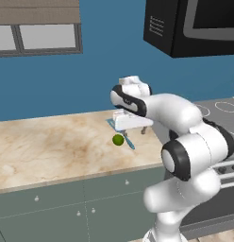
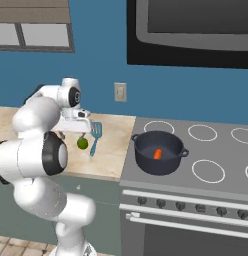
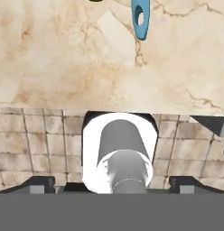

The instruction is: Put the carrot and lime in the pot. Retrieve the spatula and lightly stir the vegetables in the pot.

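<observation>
Carrot: the carrot (image 2: 157,153) lies inside the pot (image 2: 159,161), on its floor near the middle.
Pot: squat, dark grey-blue, standing on the front left burner of the stove (image 2: 216,170); its two loop handles stick out to either side, and it holds nothing besides the carrot.
Lime: the lime (image 1: 118,140) sits on the marble table (image 1: 53,146), out of the pot, near the table's stove end; in the right base view it (image 2: 82,143) is just left of the spatula handle.
Spatula: the spatula (image 2: 95,137) lies flat on the table just beside the lime, slotted head toward the wall, handle running toward the table's front edge; the handle end with its hanging hole shows at the top of the hand view (image 3: 140,19).
Tool: the tool (image 1: 137,130) hangs above the table over the lime and spatula, touching neither; its fingers (image 3: 39,184) stand spread wide at the far sides of the hand view, with nothing between them.
Arm: bent low over the table's stove end, hand flat above the two items.
Surroundings: a blue wall with an outlet plate (image 2: 120,92), a dark microwave (image 2: 196,30) over the stove, grey-green cabinet fronts (image 1: 67,208) under the table.
</observation>
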